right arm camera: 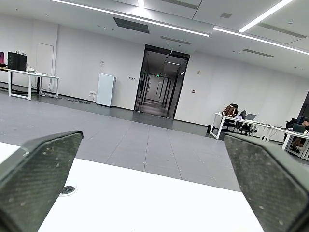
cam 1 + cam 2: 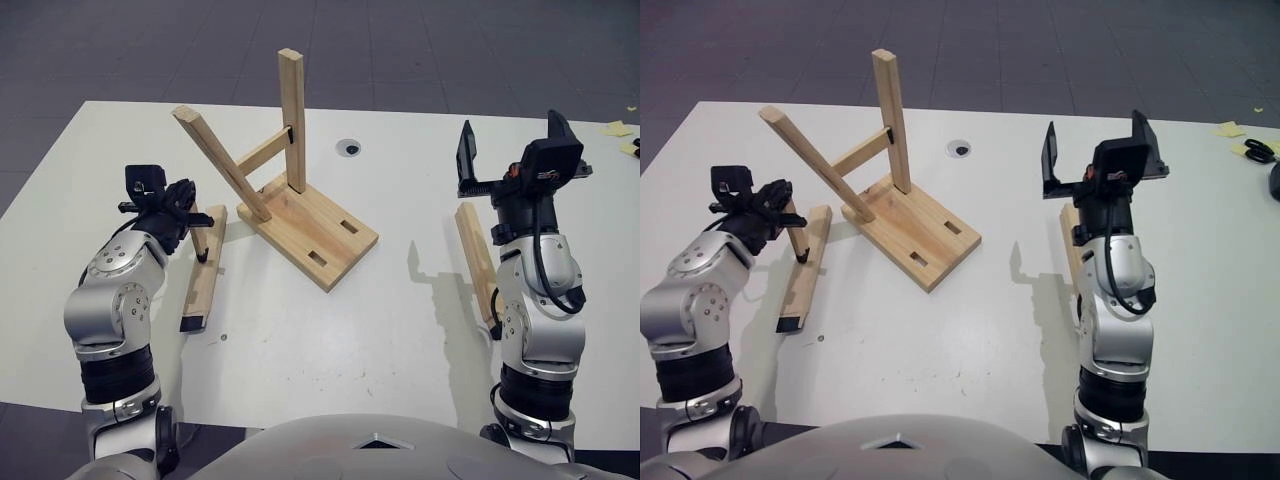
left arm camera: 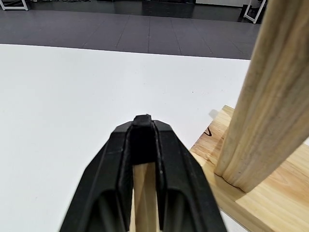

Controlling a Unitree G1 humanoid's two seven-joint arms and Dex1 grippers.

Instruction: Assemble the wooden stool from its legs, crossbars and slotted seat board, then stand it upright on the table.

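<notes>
Left gripper [image 2: 180,203] is clamped on a crossbar [image 2: 200,238] whose lower end meets the loose leg [image 2: 205,272], which runs away from the robot; the seat board [image 2: 335,245] lies to its right. Right gripper [image 2: 512,150] gapes wide, raised above another leg [image 2: 476,255]

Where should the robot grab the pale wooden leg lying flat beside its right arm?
Probably its far half, from above, pinching across the narrow width: the pale wooden leg lies flat on the white table, its near end hidden by the right arm.
</notes>
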